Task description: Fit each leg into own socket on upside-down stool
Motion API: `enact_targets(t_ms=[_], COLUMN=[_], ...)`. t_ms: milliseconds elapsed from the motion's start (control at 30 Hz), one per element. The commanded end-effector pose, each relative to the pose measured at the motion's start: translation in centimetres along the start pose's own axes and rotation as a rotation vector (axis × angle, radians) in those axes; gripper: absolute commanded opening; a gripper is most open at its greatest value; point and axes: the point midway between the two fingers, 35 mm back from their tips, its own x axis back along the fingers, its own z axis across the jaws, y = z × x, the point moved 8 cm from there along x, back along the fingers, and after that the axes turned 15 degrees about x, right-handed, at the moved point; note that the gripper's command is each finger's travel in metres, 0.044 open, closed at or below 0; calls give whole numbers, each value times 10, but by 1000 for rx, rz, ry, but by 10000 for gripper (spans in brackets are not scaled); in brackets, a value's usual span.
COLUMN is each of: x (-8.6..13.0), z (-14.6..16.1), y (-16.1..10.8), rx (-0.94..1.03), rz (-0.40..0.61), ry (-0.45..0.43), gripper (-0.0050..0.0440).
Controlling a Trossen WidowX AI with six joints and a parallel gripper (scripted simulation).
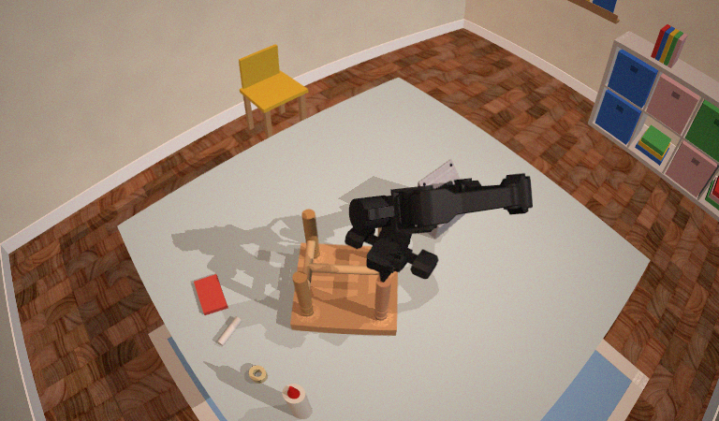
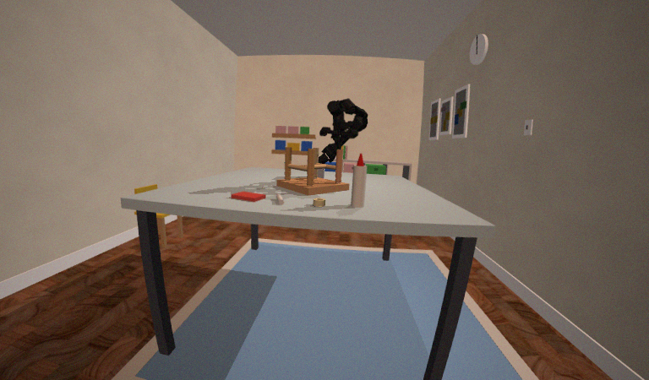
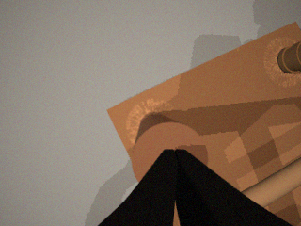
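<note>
grey table (image 1: 530, 299) | stool (image 1: 344, 318) upside down | gripper (image 1: 382, 268) closed, empty

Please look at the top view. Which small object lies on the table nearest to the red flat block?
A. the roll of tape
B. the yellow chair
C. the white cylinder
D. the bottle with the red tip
C: the white cylinder lies just below the red flat block, while the tape roll and the bottle sit farther toward the table's edge.
</note>
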Motion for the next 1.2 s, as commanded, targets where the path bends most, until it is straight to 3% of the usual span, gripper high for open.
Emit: enact_targets(t_ms=[0,1167], x=[-23,-27], z=[-1,0], y=[-4,-5], rx=[-10,-10], rz=[55,55], ry=[35,35], gripper=[0,0])
